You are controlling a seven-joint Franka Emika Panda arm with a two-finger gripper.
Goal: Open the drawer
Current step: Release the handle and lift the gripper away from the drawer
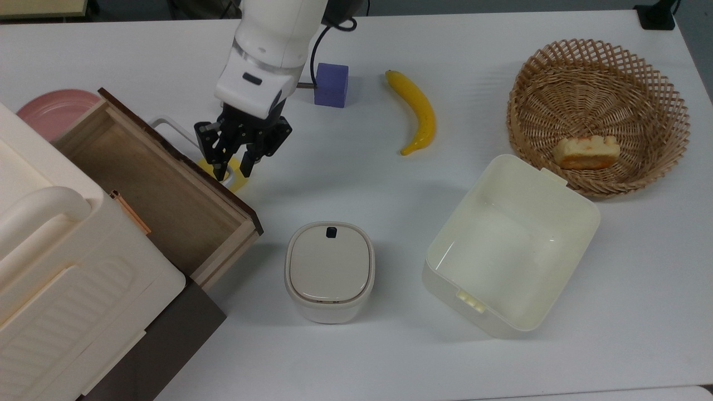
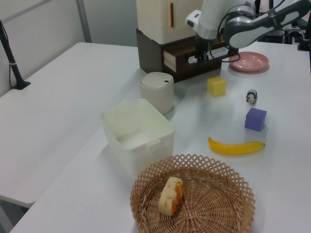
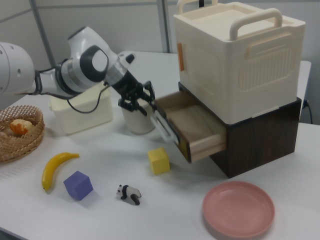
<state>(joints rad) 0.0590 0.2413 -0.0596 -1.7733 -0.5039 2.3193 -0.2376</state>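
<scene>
Drawer (image 1: 161,184) sticks far out from under the cream case (image 1: 61,262), and the spread, empty fingers (image 1: 234,164) above its white handle (image 1: 170,129) might bump it.

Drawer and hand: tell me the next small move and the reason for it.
Probably lift the hand up and away from the drawer. The drawer already stands pulled well out of its cabinet, its wooden inside showing, and the hand is open above the white handle, gripping nothing, so a clean retreat seems all that remains.
</scene>
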